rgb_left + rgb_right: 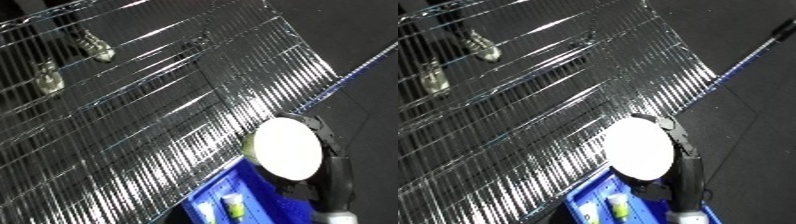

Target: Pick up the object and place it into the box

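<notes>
Forearm point(684, 185) rises over the blue bin point(598, 200) beside a wire rack point(133, 100); hand holds a white disc.

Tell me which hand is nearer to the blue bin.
Right. The right hand holds a white disc just above the bin; the left hand shows in no view.

Storeroom (wire shelving point(169, 100), blue bin point(235, 197))

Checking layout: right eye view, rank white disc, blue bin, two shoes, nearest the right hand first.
1. White disc, against the right hand.
2. Blue bin, just below.
3. Upper shoe, lower shoe, upper left: too close to call.
</notes>
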### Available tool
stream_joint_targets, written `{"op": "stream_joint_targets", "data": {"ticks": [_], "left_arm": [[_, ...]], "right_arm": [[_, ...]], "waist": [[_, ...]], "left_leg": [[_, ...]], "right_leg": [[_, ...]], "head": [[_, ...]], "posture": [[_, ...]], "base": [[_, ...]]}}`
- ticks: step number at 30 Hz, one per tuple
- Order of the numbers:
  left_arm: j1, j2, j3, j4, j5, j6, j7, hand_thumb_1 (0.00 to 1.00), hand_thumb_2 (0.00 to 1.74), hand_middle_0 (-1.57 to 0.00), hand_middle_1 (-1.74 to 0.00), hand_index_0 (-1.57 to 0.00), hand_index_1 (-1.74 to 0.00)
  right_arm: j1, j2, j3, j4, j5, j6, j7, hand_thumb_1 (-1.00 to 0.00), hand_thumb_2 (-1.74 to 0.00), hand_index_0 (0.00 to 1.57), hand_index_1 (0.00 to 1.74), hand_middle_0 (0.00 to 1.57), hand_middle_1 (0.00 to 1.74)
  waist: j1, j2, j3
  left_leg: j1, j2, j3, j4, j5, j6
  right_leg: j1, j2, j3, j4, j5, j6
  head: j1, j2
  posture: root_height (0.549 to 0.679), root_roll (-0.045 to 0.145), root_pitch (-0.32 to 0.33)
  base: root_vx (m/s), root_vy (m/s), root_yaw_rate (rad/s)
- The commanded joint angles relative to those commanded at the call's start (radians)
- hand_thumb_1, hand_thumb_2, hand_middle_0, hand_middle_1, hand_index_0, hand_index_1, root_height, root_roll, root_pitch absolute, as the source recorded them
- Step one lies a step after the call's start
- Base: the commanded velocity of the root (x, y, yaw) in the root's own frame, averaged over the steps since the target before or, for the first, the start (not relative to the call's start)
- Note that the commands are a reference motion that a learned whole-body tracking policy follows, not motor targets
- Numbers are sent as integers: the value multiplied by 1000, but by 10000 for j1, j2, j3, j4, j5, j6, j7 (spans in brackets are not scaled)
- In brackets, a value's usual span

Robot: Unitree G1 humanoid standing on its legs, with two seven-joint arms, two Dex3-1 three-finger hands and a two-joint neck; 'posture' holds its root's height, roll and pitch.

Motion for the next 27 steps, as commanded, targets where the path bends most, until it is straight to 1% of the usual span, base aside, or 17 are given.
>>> {"op": "stream_joint_targets", "data": {"ticks": [4, 8, 13, 16, 20, 23, 27], "left_arm": [[163, -223, -96, 89, -158, -217, 35, 1000, 1740, -1570, -1740, -1570, -1740], [245, -355, -239, 235, -382, -498, 80, 1000, 1740, -1570, -1740, -1570, -1740], [226, -376, -321, 328, -529, -602, 5, 1000, 1740, -1570, -1740, -1570, -1740], [116, -348, -380, 399, -592, -578, 5, 1000, 1740, -1570, -1740, -1570, -1740], [-19, -264, -498, 488, -710, -582, 32, 1000, 1740, -1570, -1740, -1570, -1740], [-108, -196, -593, 542, -809, -573, 63, 1000, 1740, -1570, -1740, -1570, -1740], [-217, -176, -735, 656, -851, -619, 57, 1000, 1740, -1570, -1740, -1570, -1740]], "right_arm": [[532, -349, -651, 459, 434, -280, -97, -650, -1131, 1020, 1131, 1020, 1131], [960, -759, -1308, 1006, 969, -611, 108, -650, -1131, 1020, 1131, 1020, 1131], [1185, -1144, -1832, 1705, 1574, -890, 181, -650, -1131, 1020, 1131, 1020, 1131], [1231, -1355, -2094, 2380, 1997, -1088, 220, -650, -1131, 1020, 1131, 1020, 1131], [1161, -1678, -2220, 3192, 2280, -1080, 412, -650, -1131, 1020, 1131, 1020, 1131], [1066, -1877, -2190, 3748, 2505, -1058, 559, -500, -870, 785, 870, 785, 870], [879, -2006, -2033, 4384, 2964, -1160, 795, -300, -522, 471, 522, 471, 522]], "waist": [[-416, 248, 0], [-721, 482, 0], [-915, 667, 0], [-963, 736, 0], [-959, 829, 0], [-924, 887, -1], [-854, 924, -2]], "left_leg": [[356, 23, 249, -171, -9, -62], [611, 2, 431, -347, -6, -108], [812, -43, 565, -442, -53, -113], [869, -84, 574, -436, -73, -124], [897, -147, 552, -418, -82, -141], [915, -204, 521, -436, -81, -136], [907, -261, 463, -448, -76, -117]], "right_leg": [[165, -21, 218, -170, -10, -13], [268, -11, 403, -281, -43, -22], [328, 23, 541, -360, -50, -42], [369, 13, 575, -387, -35, -44], [390, -14, 608, -415, -14, -47], [401, -10, 630, -432, 0, -56], [403, 0, 633, -430, 7, -79]], "head": [[770, -322], [1333, -387], [1938, -353], [2173, -307], [2414, -268], [2497, -248], [2538, -200]], "posture": [[650, 78, 82], [651, 87, 77], [652, 92, 74], [653, 96, 72], [653, 99, 71], [654, 100, 70], [654, 101, 69]], "base": [[36, 167, -230], [26, 124, -162], [-5, 48, -61], [-13, 18, -7], [-12, 12, 14], [-11, 3, 29], [-9, -7, 37]]}}
